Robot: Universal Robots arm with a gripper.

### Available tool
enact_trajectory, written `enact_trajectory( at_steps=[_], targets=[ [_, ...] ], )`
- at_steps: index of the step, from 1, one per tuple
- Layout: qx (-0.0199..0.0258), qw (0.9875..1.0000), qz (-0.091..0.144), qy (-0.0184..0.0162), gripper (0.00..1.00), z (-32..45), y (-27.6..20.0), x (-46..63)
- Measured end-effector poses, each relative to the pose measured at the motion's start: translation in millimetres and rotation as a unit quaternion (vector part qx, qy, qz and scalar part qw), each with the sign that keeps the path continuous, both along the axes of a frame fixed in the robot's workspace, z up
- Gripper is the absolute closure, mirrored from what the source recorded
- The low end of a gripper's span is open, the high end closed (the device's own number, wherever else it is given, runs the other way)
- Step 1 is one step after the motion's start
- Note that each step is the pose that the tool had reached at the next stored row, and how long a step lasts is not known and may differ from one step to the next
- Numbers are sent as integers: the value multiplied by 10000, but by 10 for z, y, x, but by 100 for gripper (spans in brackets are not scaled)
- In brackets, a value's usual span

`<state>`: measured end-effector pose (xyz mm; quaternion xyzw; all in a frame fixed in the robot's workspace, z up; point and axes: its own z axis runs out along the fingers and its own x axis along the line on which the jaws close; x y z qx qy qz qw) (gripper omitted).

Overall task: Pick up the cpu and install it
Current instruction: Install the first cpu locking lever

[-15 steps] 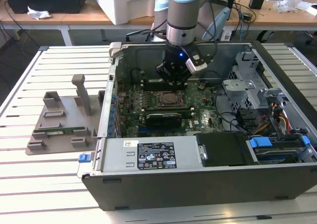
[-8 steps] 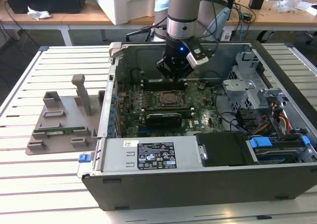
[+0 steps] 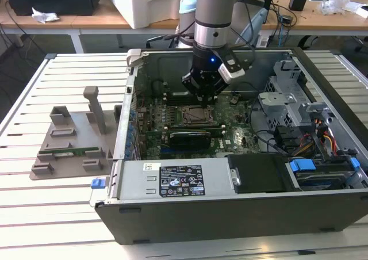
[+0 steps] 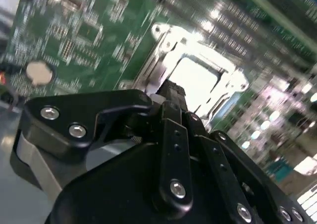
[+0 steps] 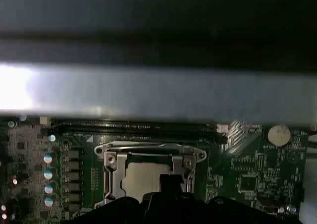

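Inside the open computer case [image 3: 230,214], my black gripper [image 3: 202,99] hangs just above the metal socket frame [image 3: 198,115] in the middle of the green motherboard [image 3: 230,136]. The cpu [image 5: 141,177] shows as a pale silvery square lying flat inside that frame [image 5: 148,152]. It glares bright in the second wrist view [image 4: 198,78]. My gripper [image 4: 171,91] has its fingers drawn together into one dark tip, which stands over one edge of the cpu [image 5: 171,180]. Nothing shows between the fingers.
A black graphics card [image 3: 190,136] lies near the socket, with memory slots [image 5: 133,129] on the socket's other side. Drive cages and cables [image 3: 305,127] fill the case on the exterior view's right. A grey parts holder [image 3: 72,142] with a green memory stick sits on the slatted table at the left.
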<state>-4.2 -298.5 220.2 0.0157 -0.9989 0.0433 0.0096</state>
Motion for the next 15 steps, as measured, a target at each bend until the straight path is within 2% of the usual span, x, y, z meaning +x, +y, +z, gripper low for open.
enact_trajectory(
  at_steps=[1, 3, 7, 8, 15],
  targets=[
    [9, 10000, 0, -1, 89, 1, -72, 0],
    [35, 10000, -1, 0, 89, 124, -76, -1],
    [46, 10000, -1, 0, 89, 330, -75, -1],
    [51, 10000, 0, 0, 89, 406, -75, 0],
    [54, 10000, 0, 0, 89, 411, -75, 0]
  ],
)
